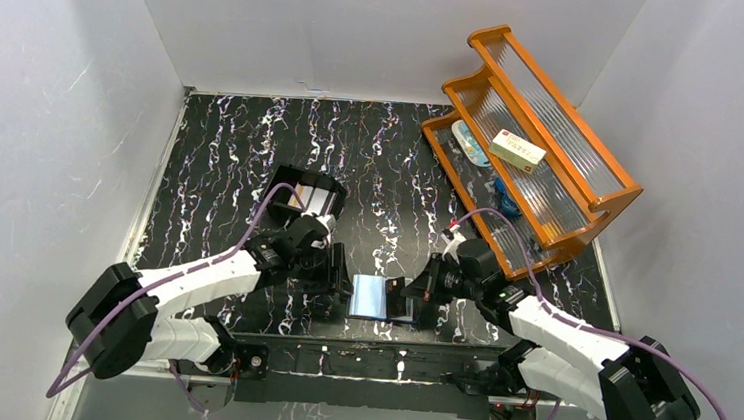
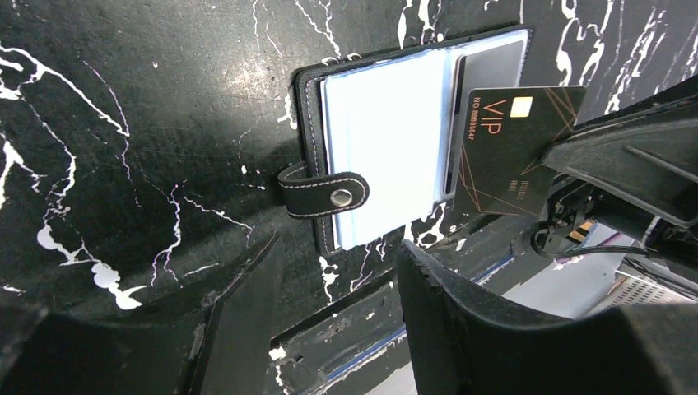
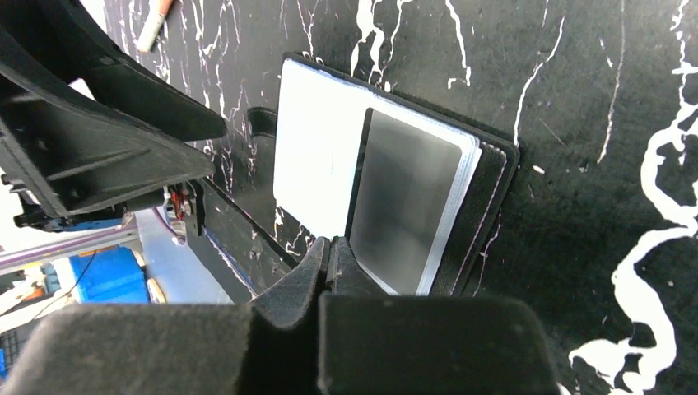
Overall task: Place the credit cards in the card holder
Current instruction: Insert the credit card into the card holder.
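Overhead looking down, wrist views close, sharing card holder point(image 2: 379, 148)

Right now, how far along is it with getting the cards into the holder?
Done: the card holder lies open on the table. In hand: the right gripper is shut on a black VIP card, its edge at the holder's slot, not yet seated. Left: slide it in. The left gripper hovers open, holding nothing.
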Controlling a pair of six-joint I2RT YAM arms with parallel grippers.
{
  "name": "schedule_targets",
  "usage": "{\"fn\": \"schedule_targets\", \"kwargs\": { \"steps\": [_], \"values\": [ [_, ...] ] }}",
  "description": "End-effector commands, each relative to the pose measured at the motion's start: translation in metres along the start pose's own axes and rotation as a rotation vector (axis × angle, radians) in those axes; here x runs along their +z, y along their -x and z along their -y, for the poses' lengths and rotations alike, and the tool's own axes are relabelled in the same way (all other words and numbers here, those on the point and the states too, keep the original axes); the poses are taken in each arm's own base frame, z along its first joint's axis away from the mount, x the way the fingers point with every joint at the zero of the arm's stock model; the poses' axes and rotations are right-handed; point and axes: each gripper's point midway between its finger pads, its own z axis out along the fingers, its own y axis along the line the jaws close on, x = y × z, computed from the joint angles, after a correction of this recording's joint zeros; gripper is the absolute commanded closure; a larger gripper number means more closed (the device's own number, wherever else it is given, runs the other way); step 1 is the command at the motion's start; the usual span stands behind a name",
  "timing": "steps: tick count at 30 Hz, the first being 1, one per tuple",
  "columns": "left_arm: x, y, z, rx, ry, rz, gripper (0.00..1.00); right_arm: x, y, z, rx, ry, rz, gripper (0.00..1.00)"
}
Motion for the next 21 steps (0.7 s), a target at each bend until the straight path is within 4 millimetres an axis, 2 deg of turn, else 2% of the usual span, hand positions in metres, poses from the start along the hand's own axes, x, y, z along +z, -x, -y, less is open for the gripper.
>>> {"fn": "schedule_targets", "kwargs": {
  "steps": [1,12,21],
  "values": [
    [0.009,-0.001,0.0,0.012,0.007,0.003,0.49,0.004,0.015,-0.014,0.016,0.098,0.059,1.0],
    [0.025,-0.002,-0.007,0.053,0.06,-0.026,0.52,0.014,0.018,-0.017,0.044,0.159,0.059,1.0],
    [0.03,-0.002,0.0,0.072,0.04,-0.023,0.5,0.018,0.011,-0.006,0.077,0.145,0.056,1.0]
  ]
}}
